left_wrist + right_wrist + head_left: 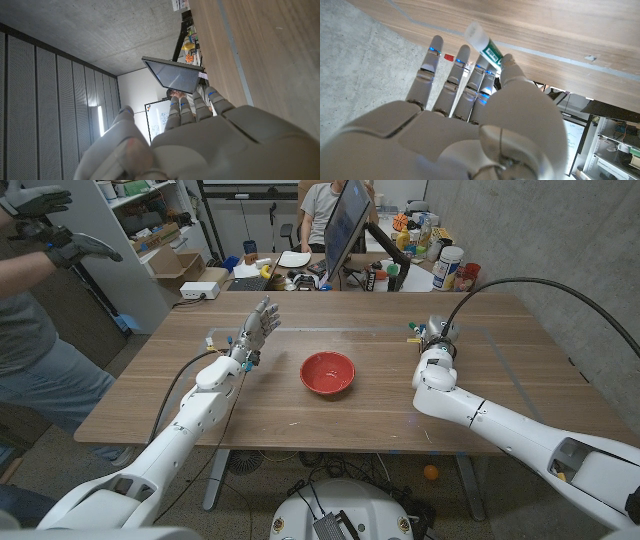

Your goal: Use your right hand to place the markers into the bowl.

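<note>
The red bowl (327, 372) stands empty at the middle of the wooden table (500, 370). My right hand (437, 345) is to the bowl's right, near the far tape line. A marker (482, 44) with a white end and green label sticks out from between its thumb and the nearest finger, which pinch its end; the other fingers (427, 70) are straight and spread. The marker (410, 334) pokes out on the bowl's side of the hand. My left hand (258, 330) is raised to the bowl's left, fingers apart, holding nothing, and its palm (220, 145) is close to the wrist camera.
Bottles and a jar (448, 268), a monitor (348, 225) and boxes crowd the desk behind. One person sits behind the monitor; another with black gloves (60, 240) stands at the left.
</note>
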Robot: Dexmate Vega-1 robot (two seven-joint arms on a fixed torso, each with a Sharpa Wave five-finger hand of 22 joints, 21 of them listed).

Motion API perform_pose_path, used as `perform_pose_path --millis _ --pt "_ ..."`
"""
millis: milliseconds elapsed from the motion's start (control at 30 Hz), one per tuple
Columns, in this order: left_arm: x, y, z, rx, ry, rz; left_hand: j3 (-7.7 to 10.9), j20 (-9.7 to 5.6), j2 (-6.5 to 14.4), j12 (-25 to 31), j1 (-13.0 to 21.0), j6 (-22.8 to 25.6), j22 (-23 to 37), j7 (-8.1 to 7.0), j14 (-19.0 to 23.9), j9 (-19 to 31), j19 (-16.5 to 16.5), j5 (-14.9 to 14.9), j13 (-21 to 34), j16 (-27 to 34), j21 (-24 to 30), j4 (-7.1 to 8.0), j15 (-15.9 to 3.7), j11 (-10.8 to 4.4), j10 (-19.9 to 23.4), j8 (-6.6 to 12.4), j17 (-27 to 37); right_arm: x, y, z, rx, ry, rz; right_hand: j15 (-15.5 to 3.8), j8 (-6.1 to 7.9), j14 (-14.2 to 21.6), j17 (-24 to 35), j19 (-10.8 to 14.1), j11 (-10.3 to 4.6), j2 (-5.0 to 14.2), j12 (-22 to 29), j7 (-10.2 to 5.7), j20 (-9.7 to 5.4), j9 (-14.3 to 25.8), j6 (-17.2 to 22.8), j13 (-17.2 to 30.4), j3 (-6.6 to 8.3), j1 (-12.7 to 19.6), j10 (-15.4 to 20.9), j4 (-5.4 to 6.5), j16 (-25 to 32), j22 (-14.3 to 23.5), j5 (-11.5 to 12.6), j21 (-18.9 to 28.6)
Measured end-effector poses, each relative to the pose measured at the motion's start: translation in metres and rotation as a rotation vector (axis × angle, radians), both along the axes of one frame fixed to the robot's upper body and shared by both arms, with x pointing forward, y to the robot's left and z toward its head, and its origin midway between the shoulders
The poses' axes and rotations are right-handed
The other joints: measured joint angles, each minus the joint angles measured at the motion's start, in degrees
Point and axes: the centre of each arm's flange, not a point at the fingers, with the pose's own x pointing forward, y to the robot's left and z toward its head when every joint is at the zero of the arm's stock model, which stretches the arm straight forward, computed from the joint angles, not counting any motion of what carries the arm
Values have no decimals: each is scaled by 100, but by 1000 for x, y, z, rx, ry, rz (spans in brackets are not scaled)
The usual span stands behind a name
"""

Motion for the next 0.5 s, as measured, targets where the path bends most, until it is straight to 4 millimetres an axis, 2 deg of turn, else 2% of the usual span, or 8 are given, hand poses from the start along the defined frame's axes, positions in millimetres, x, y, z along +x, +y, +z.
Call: perform_pose_path --millis 500 --pt "-2 2 3 7 -5 -9 25 0 0 0 0 0 0 0 0 0 0 0 0 0 0 -25 0 0 0 0 0 -26 10 13 -25 -30 24 -38 -1 37 80 -20 1 28 38 -1 21 0 -1 29 0 -29 -1 -1 37 0 -1 -22"
